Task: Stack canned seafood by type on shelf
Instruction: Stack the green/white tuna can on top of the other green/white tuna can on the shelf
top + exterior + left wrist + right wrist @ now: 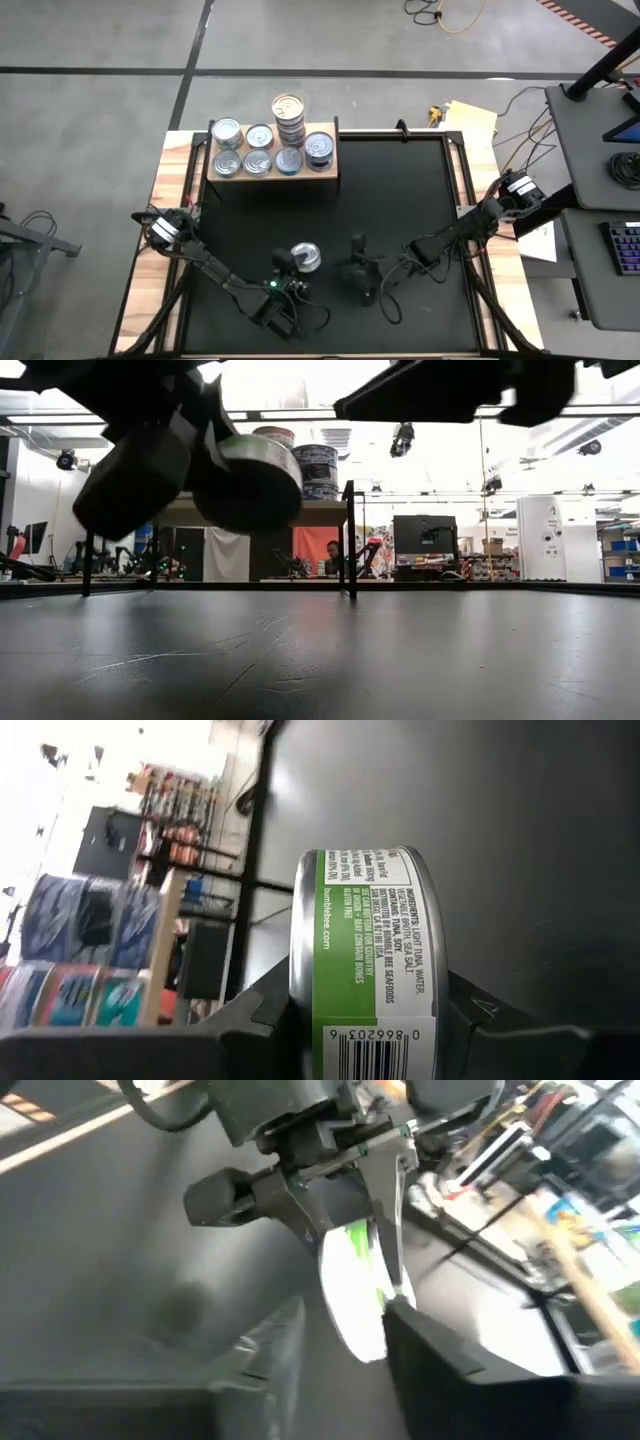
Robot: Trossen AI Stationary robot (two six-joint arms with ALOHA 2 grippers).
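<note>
**While a tin is held aloft: how it will handle**

Although it is small, the tin (365,960) gripped by the left gripper (296,266) is judged to be dense and rigid: a sealed metal can that will not give under pressure. Its green-and-white paper label and smooth metal ends are likely slippery, so a firm pinch is called for. It is held roughly level, with the fingers (250,1015) pressed against its two flat faces, and is carried clear of the table (400,200), well short of the shelf (273,172).

The right gripper (362,272) is seen just beside the tin, on the side away from the left arm. Its fingers (440,1355) appear parted and nothing is clasped between them, though one fingertip lies very close to the tin's rim; contact cannot be confirmed.

On the shelf, several tins lie in two rows, and a taller stack (290,118) stands at the back edge. A flat-face grip is judged awkward for stacking; a hold across the rim would let the tin be set down level. A dent is the chief risk if it is dropped.
</note>
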